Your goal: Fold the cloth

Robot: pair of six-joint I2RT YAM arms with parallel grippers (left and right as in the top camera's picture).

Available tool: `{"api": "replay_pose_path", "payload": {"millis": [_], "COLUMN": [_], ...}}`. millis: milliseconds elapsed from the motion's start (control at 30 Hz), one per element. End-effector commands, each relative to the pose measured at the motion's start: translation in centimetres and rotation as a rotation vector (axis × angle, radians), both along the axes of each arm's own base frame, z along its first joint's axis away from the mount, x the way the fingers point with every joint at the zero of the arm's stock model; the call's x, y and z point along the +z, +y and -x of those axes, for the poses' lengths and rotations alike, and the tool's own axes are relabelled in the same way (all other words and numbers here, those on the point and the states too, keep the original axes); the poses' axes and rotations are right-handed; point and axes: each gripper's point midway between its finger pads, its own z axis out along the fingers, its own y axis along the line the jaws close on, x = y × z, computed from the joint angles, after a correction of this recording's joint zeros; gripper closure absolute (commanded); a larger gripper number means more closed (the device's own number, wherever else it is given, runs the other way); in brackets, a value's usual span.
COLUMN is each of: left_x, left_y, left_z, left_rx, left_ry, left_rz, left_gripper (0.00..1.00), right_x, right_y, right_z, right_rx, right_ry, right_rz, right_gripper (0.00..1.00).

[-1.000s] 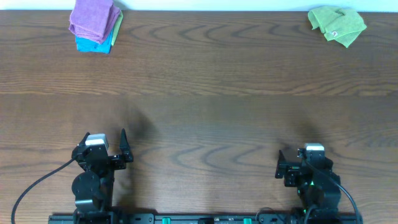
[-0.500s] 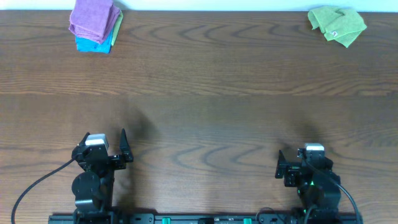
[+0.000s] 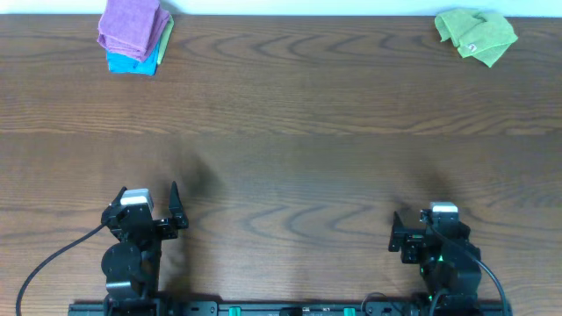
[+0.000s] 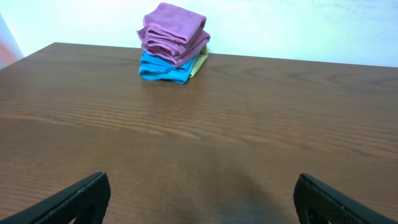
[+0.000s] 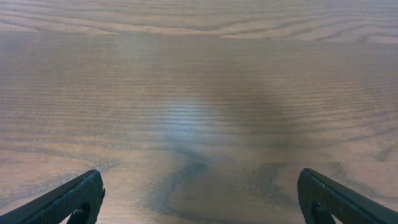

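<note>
Cloth (image 3: 475, 35) lies crumpled at the far right corner of the tabletop (image 3: 281, 132), your left claw (image 4: 202, 202) and right claw (image 5: 199, 199) both gaping empty at its near edge, so send the right one out, pinch one loose edge, drag it centreward and flatten first.

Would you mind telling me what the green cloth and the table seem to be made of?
The green cloth looks like soft, matte towel-like fabric: it lies crumpled in loose folds. The table looks like dark wood or a wood-look laminate: grain lines run across it, with a faint sheen.
</note>
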Motion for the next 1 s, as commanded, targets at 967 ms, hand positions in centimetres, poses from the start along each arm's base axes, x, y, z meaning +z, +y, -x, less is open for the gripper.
{"api": "replay_pose_path", "payload": {"millis": [967], "left_x": [-1.4], "left_y": [0.3], "left_z": [0.0], "left_rx": [0.015], "left_ry": [0.03], "left_rz": [-0.01], "left_gripper": [0.05], "right_x": [8.4], "right_y": [-10.2], "right_z": [-10.1], "right_rx": [-0.358], "right_ry": [-0.126], "right_rz": [-0.03], "right_gripper": [0.01]}}
